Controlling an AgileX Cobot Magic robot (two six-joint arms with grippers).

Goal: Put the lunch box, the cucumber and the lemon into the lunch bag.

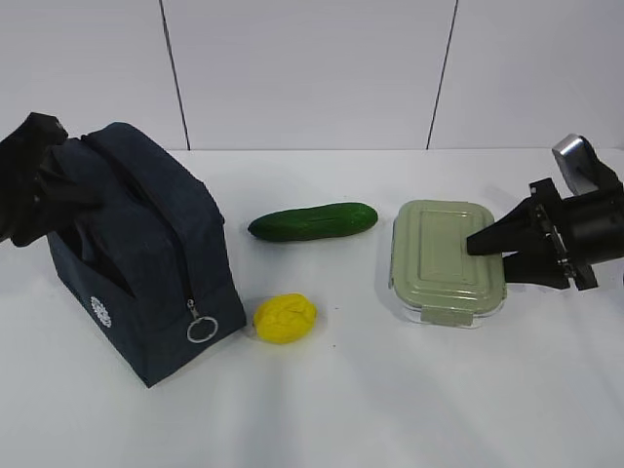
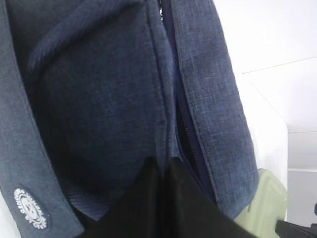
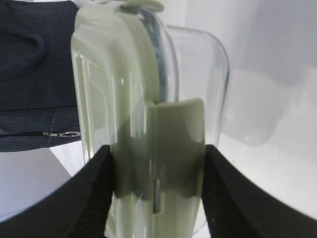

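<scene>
where the lunch bag [image 1: 146, 258] stands on the white table [image 1: 390, 409], it takes up the left of the exterior view, a boxy dark navy shape with its small white round logo [image 1: 100, 311] low on the near side and its silver ring pull [image 1: 202, 330] hanging at the bottom of the zipper [image 1: 185, 268] on the end facing the other items. just beside the bag's near right corner, close to the ring pull, lies the lemon [image 1: 285, 318], bright yellow and apart from the fabric. farther back and to the right of the bag lies the cucumber [image 1: 313, 221], dark green, lengthwise across the table. beyond the cucumber, well apart from the bag, sits the lunch box [image 1: 446, 259], its sage-green lid [image 1: 444, 249] on and a clip facing forward. the left gripper [image 2: 161, 196] is at the top of the bag on its far left side, its black fingers pressed together with navy fabric around them; it looks clenched on a fold of the bag's top, though the wrist view is too close to be sure just what part it pinches. the right gripper [image 3: 156, 183] is at the lunch box's right end, farthest from the bag, its two black fingers [image 3: 79, 198] set on either side of the box's end clip [image 3: 163, 148] and glass wall, grasping it.
</scene>
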